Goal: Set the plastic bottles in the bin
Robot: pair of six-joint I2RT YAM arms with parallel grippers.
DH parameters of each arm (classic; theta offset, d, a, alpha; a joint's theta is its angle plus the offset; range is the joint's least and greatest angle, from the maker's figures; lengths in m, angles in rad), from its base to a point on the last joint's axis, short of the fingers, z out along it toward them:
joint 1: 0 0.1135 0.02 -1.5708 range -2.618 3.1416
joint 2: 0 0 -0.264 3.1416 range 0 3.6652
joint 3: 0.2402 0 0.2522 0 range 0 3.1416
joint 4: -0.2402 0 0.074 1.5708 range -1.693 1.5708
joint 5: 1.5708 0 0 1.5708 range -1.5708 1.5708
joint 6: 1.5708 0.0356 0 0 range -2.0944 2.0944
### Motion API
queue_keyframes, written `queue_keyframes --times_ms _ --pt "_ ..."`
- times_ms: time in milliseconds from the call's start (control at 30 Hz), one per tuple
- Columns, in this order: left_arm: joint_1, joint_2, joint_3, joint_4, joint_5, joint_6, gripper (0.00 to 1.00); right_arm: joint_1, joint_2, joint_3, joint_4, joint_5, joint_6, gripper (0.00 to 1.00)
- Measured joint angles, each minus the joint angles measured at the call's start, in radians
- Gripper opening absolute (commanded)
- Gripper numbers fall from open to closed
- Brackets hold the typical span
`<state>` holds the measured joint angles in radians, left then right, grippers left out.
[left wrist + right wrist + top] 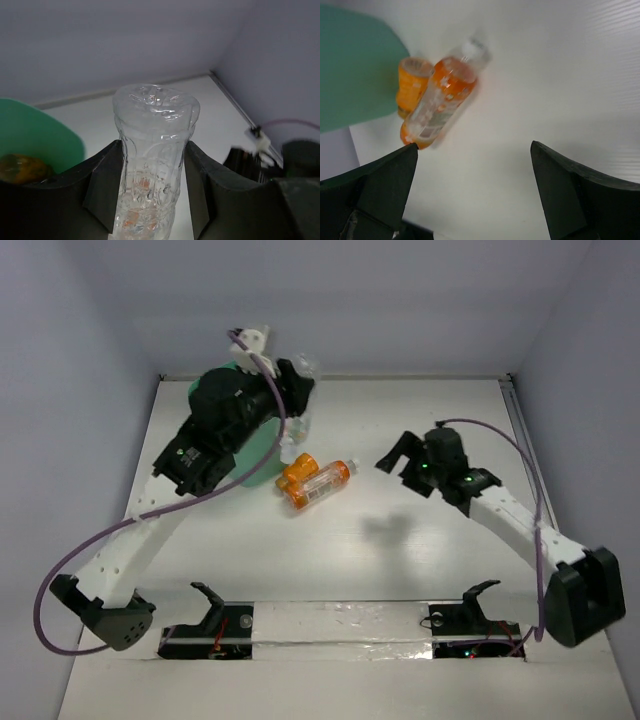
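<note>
My left gripper (297, 382) is shut on a clear plastic bottle (307, 366), held raised by the far right of the mint-green bin (257, 458). In the left wrist view the clear bottle (152, 145) is clamped between both fingers, base pointing away, with the bin's rim (45, 132) at the left and an orange bottle (22, 168) inside it. Two orange bottles (299, 468) (323, 483) lie on the table right of the bin. My right gripper (399, 456) is open and empty, right of them. In the right wrist view both orange bottles (442, 100) (412, 84) lie ahead beside the bin (355, 65).
The pale clear thing (292, 440) seen by the bin's right wall is the bottle in my left gripper. The left arm covers most of the bin's opening. White walls close the table at the back and sides. My right arm (285, 160) shows in the left wrist view.
</note>
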<state>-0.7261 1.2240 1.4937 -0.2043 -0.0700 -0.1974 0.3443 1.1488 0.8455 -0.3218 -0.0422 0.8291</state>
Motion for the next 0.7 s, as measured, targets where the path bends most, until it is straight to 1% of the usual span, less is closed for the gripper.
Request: queue_keyframes --times_ms 33,100,167,267,467,600,700 --pt "0.049 -0.004 0.022 -0.001 -0.010 -0.006 0.28 0.064 0.056 0.020 0.015 0.010 0.026 1.00" --pt "0.131 0.000 0.071 -0.010 -0.024 -0.017 0.29 0.150 0.158 0.061 0.045 0.017 0.072 1.00" --pt "0.200 0.009 0.117 -0.016 -0.026 -0.028 0.29 0.202 0.246 0.103 0.071 0.023 0.125 1.00" --pt "0.310 0.024 0.162 -0.014 -0.015 -0.050 0.29 0.214 0.341 0.146 0.090 0.042 0.193 1.00" --pt "0.533 0.062 0.164 0.012 0.042 -0.134 0.29 0.214 0.462 0.209 0.092 0.060 0.266 1.00" --pt "0.643 0.108 0.164 0.042 0.118 -0.195 0.30 0.224 0.532 0.269 0.100 0.052 0.276 1.00" --pt "0.692 0.144 0.164 0.061 0.163 -0.231 0.32 0.233 0.583 0.314 0.105 0.038 0.281 1.00"
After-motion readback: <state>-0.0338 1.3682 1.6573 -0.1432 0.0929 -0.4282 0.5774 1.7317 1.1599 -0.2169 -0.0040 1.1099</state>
